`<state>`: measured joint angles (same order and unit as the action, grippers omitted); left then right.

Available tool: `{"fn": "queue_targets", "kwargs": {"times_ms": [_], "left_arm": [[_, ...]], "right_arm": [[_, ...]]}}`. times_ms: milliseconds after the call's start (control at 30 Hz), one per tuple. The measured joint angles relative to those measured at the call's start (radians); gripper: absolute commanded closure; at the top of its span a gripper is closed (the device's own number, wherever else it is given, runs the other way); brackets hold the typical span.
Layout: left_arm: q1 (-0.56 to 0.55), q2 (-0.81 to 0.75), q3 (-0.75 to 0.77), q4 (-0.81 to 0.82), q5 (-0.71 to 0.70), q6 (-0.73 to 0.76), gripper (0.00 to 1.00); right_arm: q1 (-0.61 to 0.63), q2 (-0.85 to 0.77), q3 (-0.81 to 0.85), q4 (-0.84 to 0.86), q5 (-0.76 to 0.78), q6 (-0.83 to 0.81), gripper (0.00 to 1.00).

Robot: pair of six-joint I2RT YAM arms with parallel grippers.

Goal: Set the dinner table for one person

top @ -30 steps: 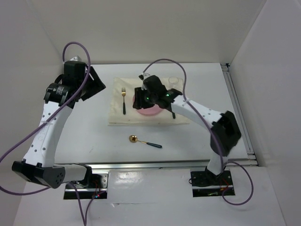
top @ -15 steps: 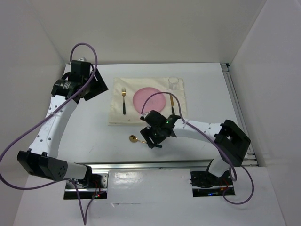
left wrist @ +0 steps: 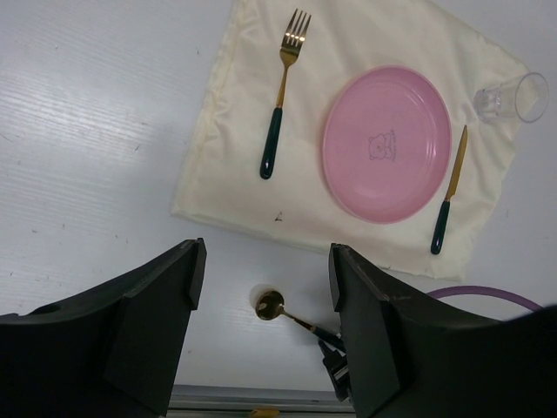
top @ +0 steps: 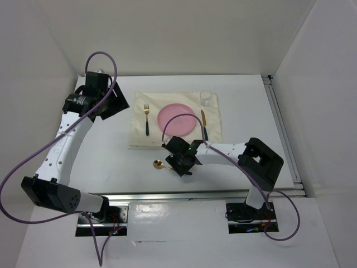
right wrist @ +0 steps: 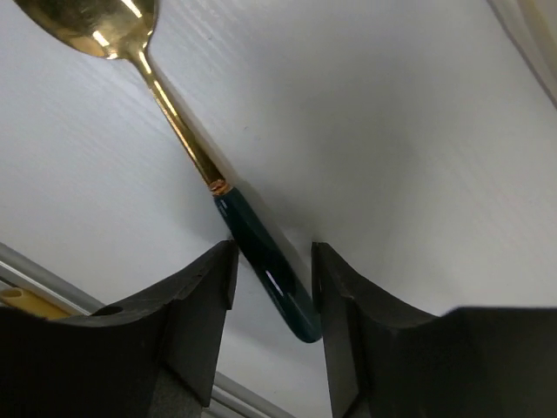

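The dinner table [top: 111, 159], a large flat white rectangular top with metal rails along its edges, lies spread beneath both my arms. Nearest, close to its front edge, my right gripper [right wrist: 274, 252] is down low with its jaws partly apart, astride the dark green handle of a gold-bowled metal spoon [right wrist: 202, 167] that lies flat on the bare white surface. The gap is wider than the handle, and I cannot tell whether either pad touches it. Beyond lies a cream-coloured rectangular cloth [top: 139, 137]. It carries a gold fork [top: 146, 119] with a dark handle on the left, a round pink plate [top: 177, 119] in the middle, a matching knife [top: 204, 125] to the right of that, and a clear glass [top: 206, 97] at the far right corner. My left gripper [left wrist: 265, 252] hangs high over the table's far left, jaws wide, holding nothing.
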<state>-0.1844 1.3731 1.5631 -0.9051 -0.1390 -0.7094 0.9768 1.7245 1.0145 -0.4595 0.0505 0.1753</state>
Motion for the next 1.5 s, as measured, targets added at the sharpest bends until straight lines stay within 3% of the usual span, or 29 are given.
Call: {"fn": "queue_targets", "kwargs": {"times_ms": [167, 400, 633, 867, 1100, 1500], "left_arm": [[0.0, 0.006, 0.0, 0.0, 0.003, 0.0, 0.26], [0.0, 0.014, 0.0, 0.0, 0.003, 0.0, 0.26], [0.0, 0.015, 0.0, 0.0, 0.006, 0.0, 0.26], [0.0, 0.02, 0.01, 0.0, 0.011, 0.0, 0.26], [0.0, 0.021, 0.014, 0.007, 0.016, 0.002, 0.26], [0.0, 0.021, 0.014, 0.008, 0.032, 0.005, 0.26]], "right_arm": [[0.042, 0.0, 0.0, -0.003, 0.024, -0.005, 0.74], [0.074, -0.01, 0.033, -0.067, 0.049, -0.008, 1.0], [0.042, -0.129, 0.108, -0.157, 0.134, 0.064, 1.0], [-0.224, -0.235, 0.115, -0.156, 0.138, 0.184, 1.0], [-0.455, -0.084, 0.199, -0.135, 0.123, 0.212, 1.0], [-0.594, 0.176, 0.326, -0.071, 0.143, 0.163, 1.0]]}}
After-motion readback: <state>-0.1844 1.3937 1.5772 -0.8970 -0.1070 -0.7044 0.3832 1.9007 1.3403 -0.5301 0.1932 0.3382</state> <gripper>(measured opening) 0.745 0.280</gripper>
